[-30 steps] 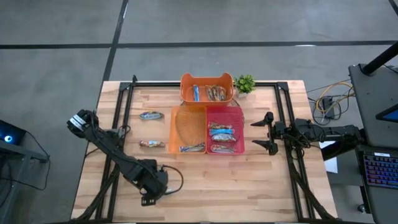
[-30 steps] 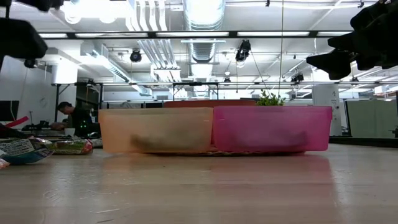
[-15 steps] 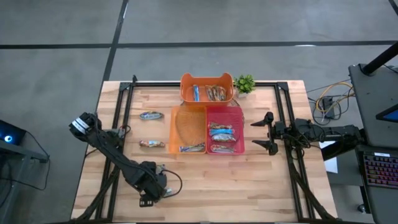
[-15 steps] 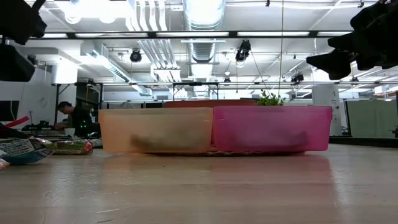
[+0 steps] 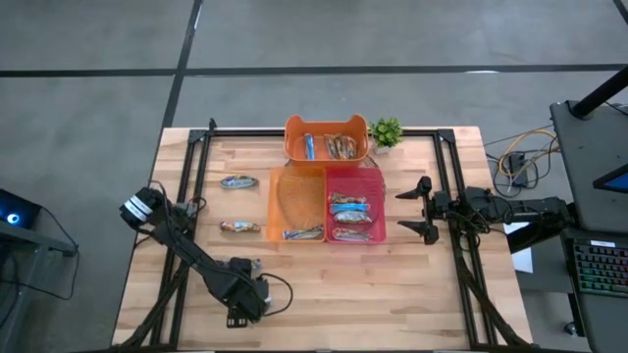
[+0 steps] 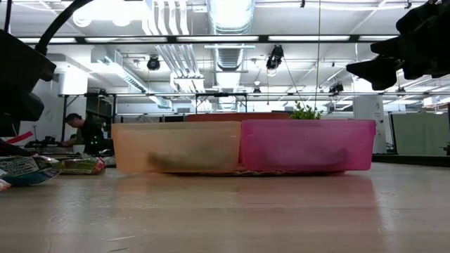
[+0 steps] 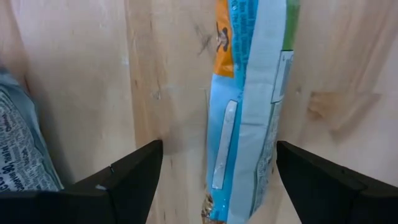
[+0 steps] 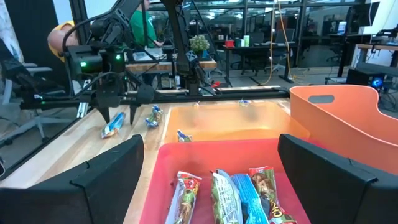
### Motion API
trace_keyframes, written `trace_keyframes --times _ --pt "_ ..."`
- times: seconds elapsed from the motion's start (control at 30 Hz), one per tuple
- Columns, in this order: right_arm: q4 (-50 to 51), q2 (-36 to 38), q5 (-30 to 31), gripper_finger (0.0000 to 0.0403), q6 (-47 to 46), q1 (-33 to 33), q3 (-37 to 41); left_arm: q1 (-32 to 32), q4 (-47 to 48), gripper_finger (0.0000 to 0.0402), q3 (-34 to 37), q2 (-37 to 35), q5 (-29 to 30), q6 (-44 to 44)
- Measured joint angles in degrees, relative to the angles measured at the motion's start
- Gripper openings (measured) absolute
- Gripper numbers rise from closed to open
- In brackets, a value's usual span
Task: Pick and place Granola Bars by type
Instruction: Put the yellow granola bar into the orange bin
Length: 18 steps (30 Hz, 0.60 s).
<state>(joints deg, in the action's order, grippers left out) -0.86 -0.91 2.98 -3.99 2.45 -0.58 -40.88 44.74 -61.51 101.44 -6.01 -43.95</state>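
Front of table, about 8 o'clock from table centre: left gripper [image 5: 242, 299] points down, low over the light wooden table top [image 5: 412, 294]. In its wrist view the two dark fingers [image 7: 134, 171] stand wide apart on either side of a flat blue-and-silver wrapped granola bar with an orange end [image 7: 249, 124]. That bar lies on the wood, clear of both fingers; nothing is gripped. A grey-white printed wrapper [image 7: 18, 149] lies just beside it. At 9 o'clock, a brownish-gold wrapped bar [image 5: 238, 226] lies loose on the wood. At 10 o'clock lies a blue-silver wrapped bar [image 5: 238, 181], apart from it. Centre: pale orange translucent rectangular bin [image 5: 292, 196], with one blue-silver bar [image 5: 303, 233] along its front wall. Touching it on the 3 o'clock side is a pink translucent rectangular bin [image 5: 353, 172], holding several mixed bars [image 5: 350, 218] side by side. At 3 o'clock, the right gripper [image 5: 422, 211] hangs above the table beside the pink bin, fingers spread fully, empty. At 12 o'clock, a bright orange plastic tub [image 5: 327, 123] touches the back of both bins. It holds a blue bar [image 5: 308, 147] and brownish bars [image 5: 341, 147]. At 1 o'clock, a small green potted plant [image 5: 387, 130] stands just beside the tub. Beyond the table, a seated person [image 6: 81, 130].
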Motion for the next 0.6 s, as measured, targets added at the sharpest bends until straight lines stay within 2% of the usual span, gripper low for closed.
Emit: trace_keyframes --times 0.47,0.6 --pt "0.0 0.0 -0.02 0.0359 0.07 0.0 0.0 0.04 -0.19 0.0296 -0.08 0.6 0.97 -1.15" --pt "0.0 0.0 -0.02 0.0359 -0.01 -0.02 0.0 0.04 -0.14 0.0282 -0.02 0.64 1.34 -1.57"
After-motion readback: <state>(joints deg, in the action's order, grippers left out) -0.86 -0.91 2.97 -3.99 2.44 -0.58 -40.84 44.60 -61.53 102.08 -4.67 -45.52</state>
